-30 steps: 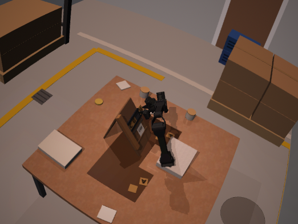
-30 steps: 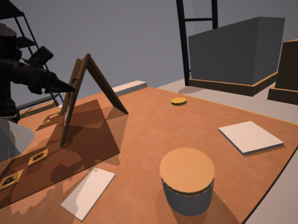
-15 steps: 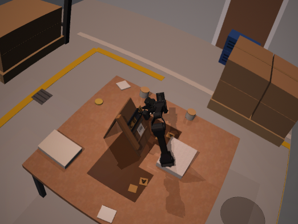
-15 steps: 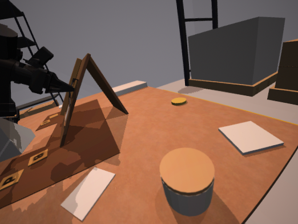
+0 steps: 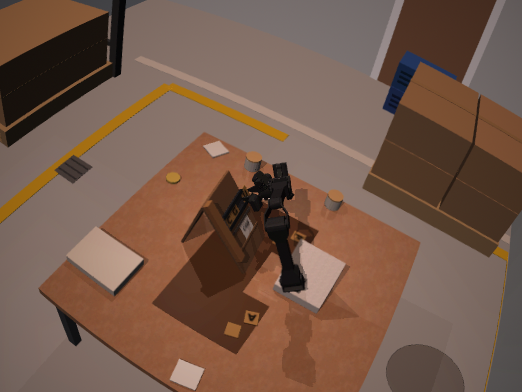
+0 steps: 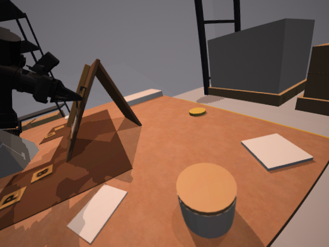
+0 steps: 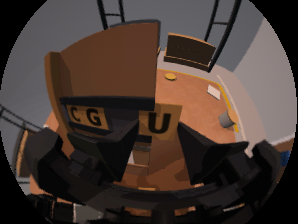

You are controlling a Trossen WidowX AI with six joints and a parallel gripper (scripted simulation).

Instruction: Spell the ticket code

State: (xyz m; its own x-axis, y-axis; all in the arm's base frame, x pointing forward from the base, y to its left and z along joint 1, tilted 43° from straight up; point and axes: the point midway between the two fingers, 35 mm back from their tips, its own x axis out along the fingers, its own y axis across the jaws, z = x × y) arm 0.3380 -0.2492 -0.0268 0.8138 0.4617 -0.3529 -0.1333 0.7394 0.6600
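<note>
In the wrist view's centre, the claw (image 5: 248,195) (image 6: 80,99) (image 7: 158,123) pinches the U tile (image 7: 159,123); keep it level with the rail (image 5: 233,210) (image 7: 111,125), sliding gently leftward.

Tile U (image 7: 159,122) upright beside rail (image 7: 111,129) holding 2 tiles.

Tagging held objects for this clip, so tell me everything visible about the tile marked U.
The U tile is a thin, flat, wood-coloured piece, apparently square, with a bold dark U printed on the face toward the wrist camera. It stands upright, letter upright too, held between the fingers of the gripper. It is at the board's right edge in the wrist view, right of the C and G tiles, with a gap between.
</note>
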